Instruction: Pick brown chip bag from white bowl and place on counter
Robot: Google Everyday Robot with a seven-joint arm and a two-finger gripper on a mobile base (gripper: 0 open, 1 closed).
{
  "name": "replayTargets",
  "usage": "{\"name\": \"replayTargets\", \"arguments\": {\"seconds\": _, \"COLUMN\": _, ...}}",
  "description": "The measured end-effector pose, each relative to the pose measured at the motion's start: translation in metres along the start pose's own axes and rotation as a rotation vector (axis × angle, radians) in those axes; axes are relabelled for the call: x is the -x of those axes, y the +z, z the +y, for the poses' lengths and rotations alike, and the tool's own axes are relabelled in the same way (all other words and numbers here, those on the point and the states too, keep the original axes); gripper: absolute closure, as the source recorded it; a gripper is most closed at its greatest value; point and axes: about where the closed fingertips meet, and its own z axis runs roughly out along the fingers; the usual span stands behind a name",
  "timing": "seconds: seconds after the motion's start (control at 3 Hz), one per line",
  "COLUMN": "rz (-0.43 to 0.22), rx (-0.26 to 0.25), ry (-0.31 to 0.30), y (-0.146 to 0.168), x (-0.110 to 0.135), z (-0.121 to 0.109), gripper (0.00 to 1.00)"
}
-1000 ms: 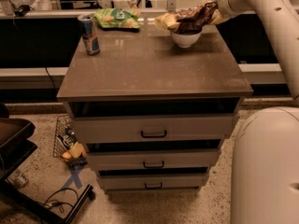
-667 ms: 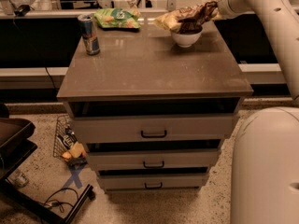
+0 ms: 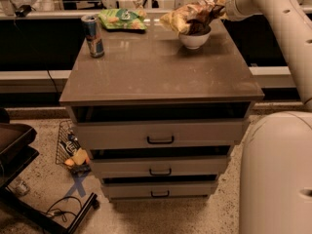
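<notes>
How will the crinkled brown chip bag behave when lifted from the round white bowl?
Likely floppy, light: the brown chip bag is creased, overhanging the white bowl. With the gripper at its right end, the left may sag.

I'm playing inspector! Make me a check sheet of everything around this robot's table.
Surface: counter, grey-brown, smooth.
Job's things: brown chip bag sits in the white bowl, back right, overhanging it.
Clutter: drink can and green snack bag, back left.
Grippers: gripper at the bag's right end.
Cables: black cable on the floor, lower left.
Surroundings: drawers below the top; wire basket on the floor.
</notes>
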Motion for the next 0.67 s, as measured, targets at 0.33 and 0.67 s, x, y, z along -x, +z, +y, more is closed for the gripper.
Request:
{"name": "replayTargets", "arguments": {"seconds": 0.33, "rz": -0.007, "rx": -0.005, "ry": -0.016, "y": 0.0, "x": 0.005, "z": -0.009, "gripper": 1.0}}
{"name": "replayTargets", "arguments": {"seconds": 0.67, "rz": 0.004, "rx": -0.017, "ry": -0.047, "y": -0.005, "x": 0.007, "z": -0.028, "gripper": 1.0}}
